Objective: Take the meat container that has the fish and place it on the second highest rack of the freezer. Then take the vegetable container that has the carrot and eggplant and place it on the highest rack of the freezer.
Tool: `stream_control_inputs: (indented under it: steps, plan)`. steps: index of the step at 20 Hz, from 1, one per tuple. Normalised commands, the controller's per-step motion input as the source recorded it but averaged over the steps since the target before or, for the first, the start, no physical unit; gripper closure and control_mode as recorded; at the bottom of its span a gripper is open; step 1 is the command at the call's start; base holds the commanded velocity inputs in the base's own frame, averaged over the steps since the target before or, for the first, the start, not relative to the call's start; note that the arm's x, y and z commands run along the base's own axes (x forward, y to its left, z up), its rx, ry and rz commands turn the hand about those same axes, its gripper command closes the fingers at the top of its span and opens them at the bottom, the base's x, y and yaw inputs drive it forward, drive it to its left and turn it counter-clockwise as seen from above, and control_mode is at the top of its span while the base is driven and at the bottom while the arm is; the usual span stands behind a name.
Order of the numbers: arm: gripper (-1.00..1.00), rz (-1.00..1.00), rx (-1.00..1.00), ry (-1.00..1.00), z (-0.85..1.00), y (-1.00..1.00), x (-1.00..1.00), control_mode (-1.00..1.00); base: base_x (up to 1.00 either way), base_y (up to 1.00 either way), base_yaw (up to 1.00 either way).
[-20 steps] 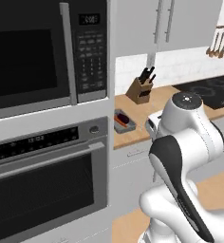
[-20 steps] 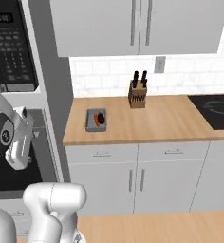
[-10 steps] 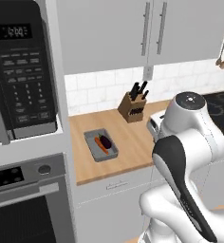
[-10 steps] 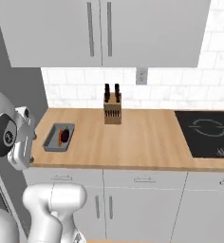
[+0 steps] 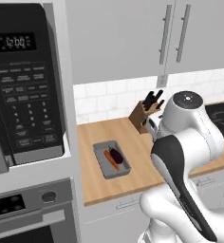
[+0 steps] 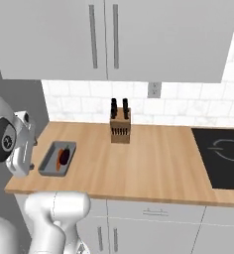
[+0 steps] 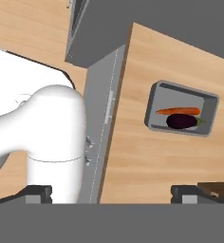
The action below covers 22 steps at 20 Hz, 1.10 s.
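The grey vegetable container [image 5: 98, 156] [image 6: 47, 162] [image 7: 180, 93] lies on the wooden counter [image 5: 133, 175], near its left end. In it are an orange carrot [image 5: 111, 159] [image 7: 178, 111] and a dark purple eggplant [image 5: 117, 154] [image 6: 64, 157] [image 7: 181, 122] side by side. My gripper [image 7: 111, 193] hangs well above the counter's front edge, open, with nothing between its fingers. In the hand view the container is to the upper right, apart from the fingertips [image 7: 185, 191]. The meat container, the fish and the freezer are out of view.
A wooden knife block [image 5: 143, 115] [image 6: 120, 130] [image 7: 216, 189] stands at the backsplash behind the container. A black microwave [image 5: 23, 90] over an oven [image 5: 23, 216] fills the left. A black cooktop [image 6: 222, 157] is set into the counter at the right. Wall cabinets [image 6: 114, 39] hang above.
The whole picture has shifted: the cameras moved rightward along the counter, so microwave and oven slid left and the container did too. The gripper stays open.
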Motion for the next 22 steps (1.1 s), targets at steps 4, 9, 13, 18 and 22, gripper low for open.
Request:
stream_control_inputs:
  steps: [4,9,13,18,22]
  plan:
    - [-1.00,0.04,0.04,0.03,-0.26,0.00,0.00,-1.00,0.15,0.00,0.03]
    - [-1.00,0.17,0.20,0.42,-0.94,-0.16,0.59,-1.00,0.00,0.00,0.00]
    - [-1.00,0.21,0.20,0.37,-1.00,0.10,0.86,-1.00,0.00,0.00,0.00]
    - [-1.00,-0.01,0.02,0.14,-0.89,0.82,0.45,-1.00,0.00,0.00,0.00]
    - [-1.00,-0.28,-0.08,0.00,-0.70,0.89,0.35,-1.00,0.00,0.00,0.00]
